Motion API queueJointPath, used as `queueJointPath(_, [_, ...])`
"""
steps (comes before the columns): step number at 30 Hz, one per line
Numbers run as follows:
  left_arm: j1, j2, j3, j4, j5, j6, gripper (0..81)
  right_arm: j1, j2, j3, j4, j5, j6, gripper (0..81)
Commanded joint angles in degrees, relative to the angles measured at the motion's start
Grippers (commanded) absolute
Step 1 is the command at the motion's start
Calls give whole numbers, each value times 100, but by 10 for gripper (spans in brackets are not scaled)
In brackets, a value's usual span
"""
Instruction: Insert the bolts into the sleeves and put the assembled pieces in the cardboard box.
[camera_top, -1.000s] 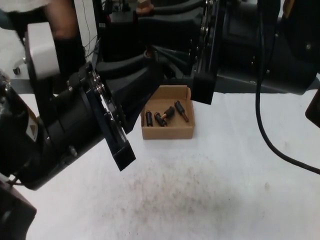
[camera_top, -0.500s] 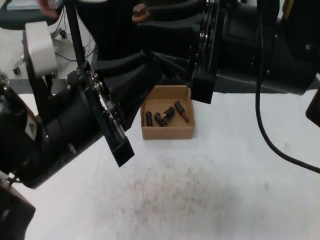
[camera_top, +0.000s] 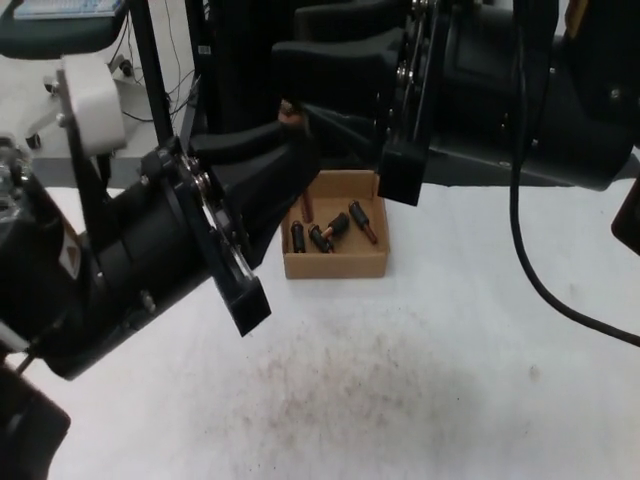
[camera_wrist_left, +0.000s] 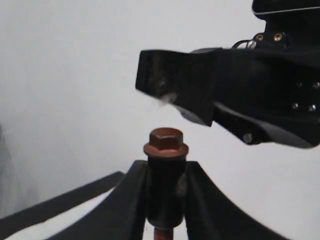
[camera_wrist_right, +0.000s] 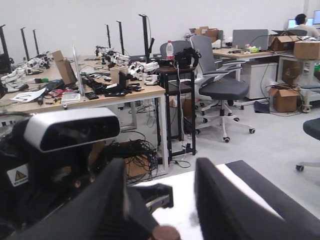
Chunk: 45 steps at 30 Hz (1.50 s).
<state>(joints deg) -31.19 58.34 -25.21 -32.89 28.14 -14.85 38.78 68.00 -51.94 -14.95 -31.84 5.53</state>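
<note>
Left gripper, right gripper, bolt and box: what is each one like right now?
Left gripper: shut on the sleeve.
Bolt: pushed into the sleeve, head sticking out.
Right gripper: open, holding nothing.
Cardboard box: open on top, four assembled pieces lying inside.

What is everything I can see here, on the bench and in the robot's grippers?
cardboard box: one, brown, on the bench.
assembled pieces: four, black with copper-coloured ends, lying inside the box.
sleeve: one, black, between the left gripper's fingers.
bolt: one, copper-coloured, seated in that sleeve, head sticking out.
bench: one, white.
smudge: one, brownish, on the bench in front of the box.
office chairs: several, grey, in the room behind.
left gripper: one, black, shut on the sleeve.
right gripper: one, black, open, close to the bolt head.
</note>
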Motion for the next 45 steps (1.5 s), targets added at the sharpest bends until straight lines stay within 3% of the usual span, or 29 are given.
queueJointPath(1, [21, -2, -66, 229, -47, 155, 3, -2, -40, -29, -33, 346, 2, 272])
queueJointPath(3, [75, 33, -244, 1445, -212, 559, 3, -2, -56, -29, -33, 461, 2, 73])
queueJointPath(5, [129, 107, -536, 2489, -443, 945, 3, -2, -77, -29, -33, 576, -4, 3])
queueJointPath(11, [398, 738, -1661, 3772, -991, 1293, 3, -10, -85, -29, -33, 926, -23, 8])
queueJointPath(18, [773, 2698, -3864, 5308, -1002, 1269, 3, -286, -169, -29, 141, 1304, 259, 8])
queueJointPath(22, [775, 4034, -5102, 5765, -1002, 1318, 3, -729, -464, -29, 1048, 1832, 228, 8])
queueJointPath(31, [760, 6328, -7682, 6828, -957, 1318, 3, -1989, -832, -29, 2600, 1819, 228, 8])
queueJointPath(36, [760, 6960, -8455, 7446, -875, 1318, 3, -2292, -831, -29, 2646, 1820, 228, 8])
queueJointPath(45, [760, 7042, -8497, 7421, -876, 1681, 3, -2286, -831, -29, 2646, 1820, 228, 8])
